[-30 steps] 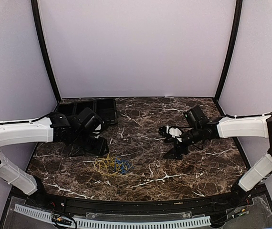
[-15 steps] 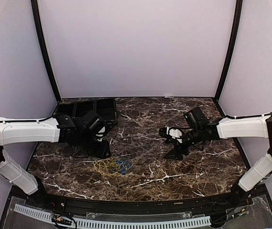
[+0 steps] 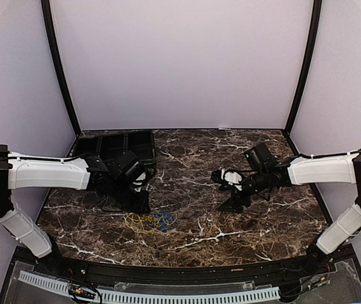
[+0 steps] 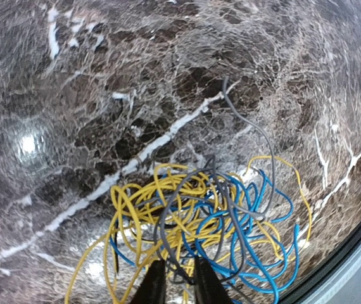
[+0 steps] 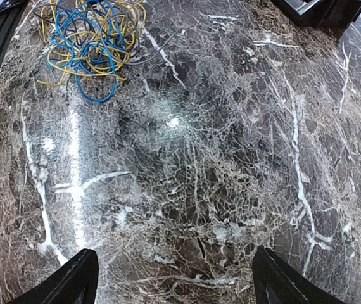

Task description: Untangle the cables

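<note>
Left gripper (image 4: 177, 286): I read the jaws as narrow, with only a slim gap between the two fingertips. A grey cord (image 4: 256, 149) runs into that gap. I cannot tell whether it is pinched or merely passing through.

The cables lie directly in front of the left fingertips, on the marble table (image 4: 73, 95). The yellow cable (image 4: 136, 209) spreads ahead and to the left of the fingers. The blue cable (image 4: 259, 237) loops ahead and to their right. Both are interlaced with each other and with the grey cord, whose free end extends farthest from the hand.

Right gripper (image 5: 177, 285): the jaws stand wide, with only bare marble between them. From this hand, the same bundle sits far ahead and off to the left, well apart from the fingers.

In the top view, a black tray (image 3: 114, 144) sits beyond the left hand, near the back wall.
</note>
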`<state>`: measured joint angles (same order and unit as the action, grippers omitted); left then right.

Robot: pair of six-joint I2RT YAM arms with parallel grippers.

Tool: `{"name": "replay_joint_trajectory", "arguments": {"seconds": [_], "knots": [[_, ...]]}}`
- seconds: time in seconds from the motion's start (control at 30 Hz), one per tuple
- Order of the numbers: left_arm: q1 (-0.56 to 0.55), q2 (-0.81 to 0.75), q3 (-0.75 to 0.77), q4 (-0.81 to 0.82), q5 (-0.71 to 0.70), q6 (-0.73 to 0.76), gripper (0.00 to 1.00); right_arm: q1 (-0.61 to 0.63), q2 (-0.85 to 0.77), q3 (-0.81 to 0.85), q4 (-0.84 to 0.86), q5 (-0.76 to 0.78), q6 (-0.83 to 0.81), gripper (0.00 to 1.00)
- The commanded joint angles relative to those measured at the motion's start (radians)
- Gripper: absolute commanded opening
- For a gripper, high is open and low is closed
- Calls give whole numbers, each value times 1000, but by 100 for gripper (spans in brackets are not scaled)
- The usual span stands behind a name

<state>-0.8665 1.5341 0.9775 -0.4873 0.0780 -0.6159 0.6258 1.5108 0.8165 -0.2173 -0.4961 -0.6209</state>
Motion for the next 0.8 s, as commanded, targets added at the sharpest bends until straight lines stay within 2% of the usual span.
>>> {"name": "replay_joint_trajectory", "arguments": {"seconds": [0.0, 0.2, 0.4, 0.5, 0.77], "knots": [[4, 5, 25, 8, 22, 5, 11, 3, -12, -13, 32, 6, -12, 85], [4, -4, 41, 10, 4, 28, 0, 3, -9, -17, 36, 17, -19, 85], [4, -77, 59, 24, -8, 88, 0, 3, -13, 5, 40, -4, 14, 84], [3, -156, 53, 73, 2, 131, 0, 5, -23, 79, 66, -15, 122, 83], [2, -284, 7, 157, 23, 175, 0, 108, 58, 369, -97, -51, 159, 83]]}}
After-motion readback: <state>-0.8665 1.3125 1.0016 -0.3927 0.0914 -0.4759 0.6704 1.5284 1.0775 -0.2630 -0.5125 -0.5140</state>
